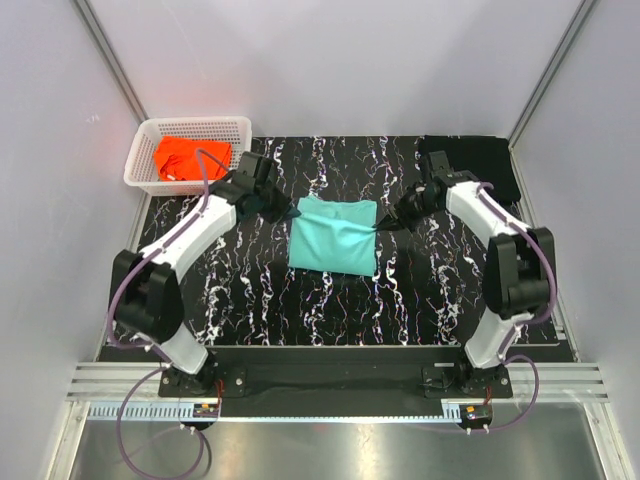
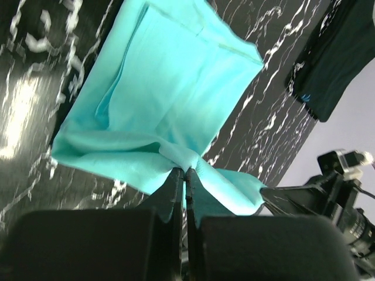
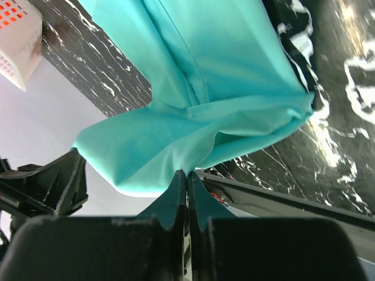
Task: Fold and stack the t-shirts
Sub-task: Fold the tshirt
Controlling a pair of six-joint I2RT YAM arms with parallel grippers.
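Mint-teal t-shirt (image 1: pixel 333 235) lies in the middle of the table (image 1: pixel 250 300); our left gripper (image 2: pixel 185 178) and right gripper (image 3: pixel 187 178) each pinch one side. We should move both together, holding the cloth taut.

We barely make out the black t-shirt (image 1: pixel 490 158) at the far right corner of the worktop (image 1: pixel 250 295); the basket (image 1: pixel 141 166) wall hides part of the orange t-shirt (image 1: pixel 180 158).

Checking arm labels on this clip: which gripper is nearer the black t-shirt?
Right. The right gripper pinches the edge of the mint-teal t-shirt facing the black t-shirt; the left gripper holds the opposite edge, farther away.
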